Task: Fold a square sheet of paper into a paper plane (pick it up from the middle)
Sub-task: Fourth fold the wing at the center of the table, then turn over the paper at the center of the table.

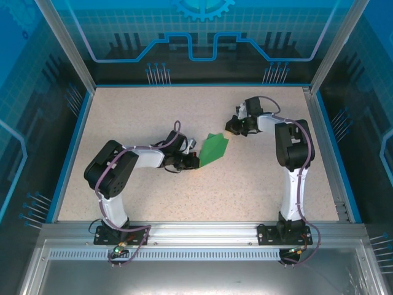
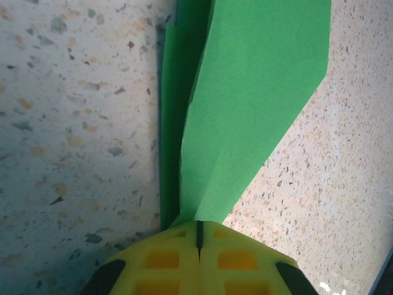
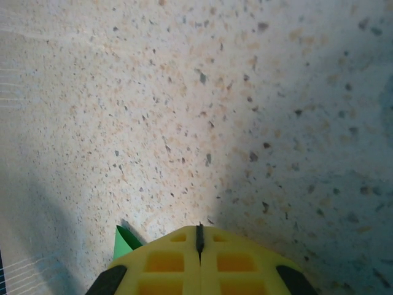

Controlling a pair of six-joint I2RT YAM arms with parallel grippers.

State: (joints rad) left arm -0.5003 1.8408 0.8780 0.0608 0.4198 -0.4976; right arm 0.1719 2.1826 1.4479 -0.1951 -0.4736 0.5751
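Paper plane [image 1: 215,149], partly folded green paper, lying mid-desk [image 1: 141,110] between the two arms. It is judged light, limp and easily crumpled, stiffest along its creases, so the layered narrow end is the sound place to hold. The left gripper [image 2: 198,236], pressed together, appears to pinch that end, where the folded layers [image 2: 258,92] converge. The right gripper [image 3: 199,236], also pressed together, sits at the far tip, a green corner [image 3: 124,241] showing just beside it; whether it touches cannot be told. Open desk lies all around, and the blue rim [image 1: 72,147] is well apart.
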